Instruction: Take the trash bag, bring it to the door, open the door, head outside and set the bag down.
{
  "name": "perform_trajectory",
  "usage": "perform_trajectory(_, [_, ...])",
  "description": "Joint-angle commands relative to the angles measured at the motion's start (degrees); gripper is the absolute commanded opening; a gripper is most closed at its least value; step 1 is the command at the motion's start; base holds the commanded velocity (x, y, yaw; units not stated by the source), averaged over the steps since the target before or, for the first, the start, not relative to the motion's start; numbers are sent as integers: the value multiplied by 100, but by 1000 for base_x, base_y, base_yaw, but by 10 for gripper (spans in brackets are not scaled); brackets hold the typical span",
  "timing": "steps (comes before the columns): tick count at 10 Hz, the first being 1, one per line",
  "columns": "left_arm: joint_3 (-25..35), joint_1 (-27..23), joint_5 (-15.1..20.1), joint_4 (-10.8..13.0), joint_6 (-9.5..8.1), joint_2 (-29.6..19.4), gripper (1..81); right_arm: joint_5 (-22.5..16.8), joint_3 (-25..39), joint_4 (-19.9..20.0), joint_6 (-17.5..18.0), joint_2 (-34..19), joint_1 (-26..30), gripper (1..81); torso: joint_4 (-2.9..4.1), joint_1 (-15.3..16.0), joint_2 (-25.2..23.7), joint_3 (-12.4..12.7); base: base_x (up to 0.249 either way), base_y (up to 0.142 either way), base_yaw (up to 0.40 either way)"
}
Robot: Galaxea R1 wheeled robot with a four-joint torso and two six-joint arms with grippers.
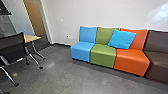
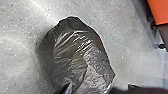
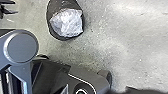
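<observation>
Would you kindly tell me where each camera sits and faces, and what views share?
Head view: high up, looking forward and down at seats and a black chair.
Left wrist view: on the left arm, looking down at the trash bag; a dark robot part edges in.
Right wrist view: on the right arm, looking down at the floor past the robot's plate and jointed bar.
Shared: wrist views, the bag; head and left wrist, an orange seat.

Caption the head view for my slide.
Blue, green, orange and brown seats line a pale wall, a bright blue cushion leaning on them.
</observation>
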Motion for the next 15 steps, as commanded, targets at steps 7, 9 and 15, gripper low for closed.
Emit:
perform_trajectory(7, [-381, -1327, 575, 145, -19, 565, 811, -305, 41, 112, 24, -326, 334, 811, 0, 1080, -1703, -1003, 0, 0, 0])
perform_trajectory(9, [-398, -1362, 610, 145, -19, 740, 811, -481, 15, 209, 24, -326, 413, 811, 0, 925, -1456, -1182, 0, 0, 0])
perform_trajectory(15, [-1118, -1310, 506, 127, 25, 1346, 811, -516, -21, 209, 24, -221, 413, 811, 0, 1082, -1705, -1952, 0, 0, 0])
